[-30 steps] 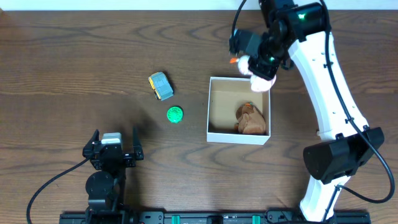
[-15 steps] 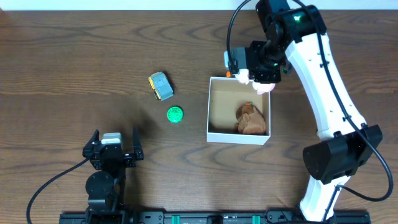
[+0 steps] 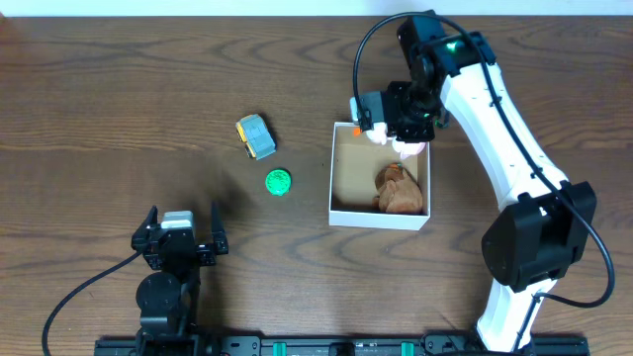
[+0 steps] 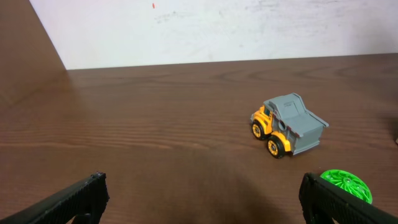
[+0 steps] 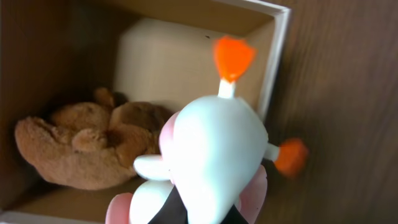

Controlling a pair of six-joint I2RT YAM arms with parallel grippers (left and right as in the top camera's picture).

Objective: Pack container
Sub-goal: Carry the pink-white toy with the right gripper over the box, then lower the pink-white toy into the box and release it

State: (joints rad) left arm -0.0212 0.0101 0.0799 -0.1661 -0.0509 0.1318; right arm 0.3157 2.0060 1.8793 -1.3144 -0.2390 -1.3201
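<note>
The right tool [image 3: 400,136] is clamped on a white toy [image 5: 214,146] above the box's [image 3: 332,178] upper rim; the left tool [image 3: 182,227], fingers apart, sits at lower left.

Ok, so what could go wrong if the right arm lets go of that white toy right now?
The white toy hangs over the container's rim, one orange foot beyond the wall, so it might catch the edge or tumble outside. The brown plush lies toward the opposite side; the toy could land on it and roll.

Square white cardboard container [image 3: 378,220], open-topped, brown inside, upright
</note>
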